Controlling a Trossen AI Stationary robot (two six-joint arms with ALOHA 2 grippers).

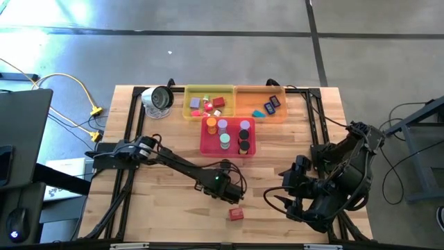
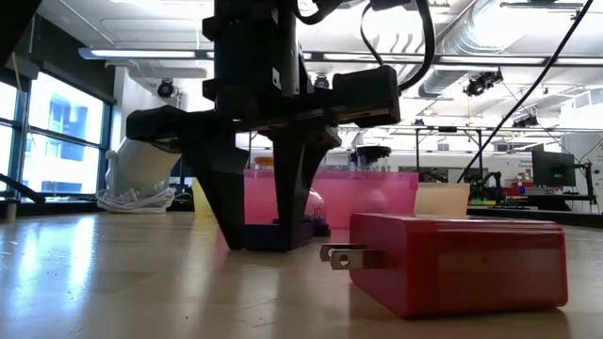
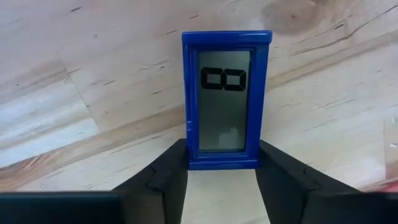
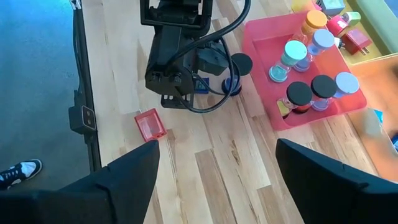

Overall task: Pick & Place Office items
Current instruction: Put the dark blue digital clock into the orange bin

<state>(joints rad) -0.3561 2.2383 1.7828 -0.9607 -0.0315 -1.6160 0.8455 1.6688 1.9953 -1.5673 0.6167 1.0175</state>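
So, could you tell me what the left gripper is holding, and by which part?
The left gripper has its fingers against the two long sides of the blue timer, at one end; it lies on the table.

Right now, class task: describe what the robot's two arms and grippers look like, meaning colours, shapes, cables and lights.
Both arms are dark, jointed and boxy. The left gripper has two flat black tapering fingers, a small green light and looping black cables. The right gripper looks bulkier, also black with trailing cables.

pink tray (image 1: 205, 146), yellow tray (image 1: 188, 114) (adjoining), table (image 1: 166, 215)
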